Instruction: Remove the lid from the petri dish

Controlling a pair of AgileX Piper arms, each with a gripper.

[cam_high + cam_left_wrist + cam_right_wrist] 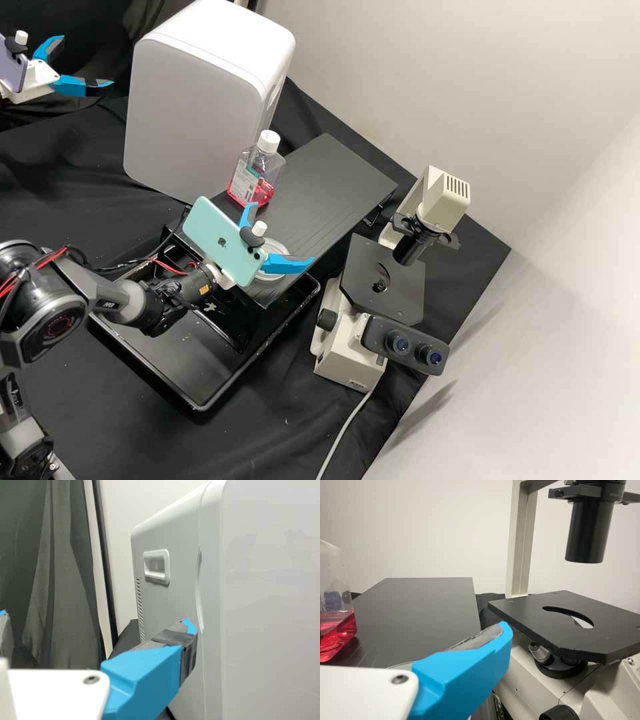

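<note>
The clear petri dish (pixel 279 253) lies at the near end of the black platform (pixel 333 187), partly hidden by my right gripper (pixel 283 233). That gripper hangs just over the dish, open, with one blue finger (pixel 248 217) behind it and the other finger (pixel 288 265) across its front. I cannot tell whether they touch the lid. In the right wrist view one blue finger (pixel 465 670) points toward the microscope stage (pixel 570 625). My left gripper (pixel 85 63) is raised at the far left, open and holding nothing, its finger (pixel 150 675) beside the white box (pixel 240 605).
A flask of red liquid (pixel 255 175) stands on the platform behind the dish. The big white box (pixel 200 93) is at the back, the microscope (pixel 393 287) to the right. A black tray (pixel 200 360) sits under the right arm.
</note>
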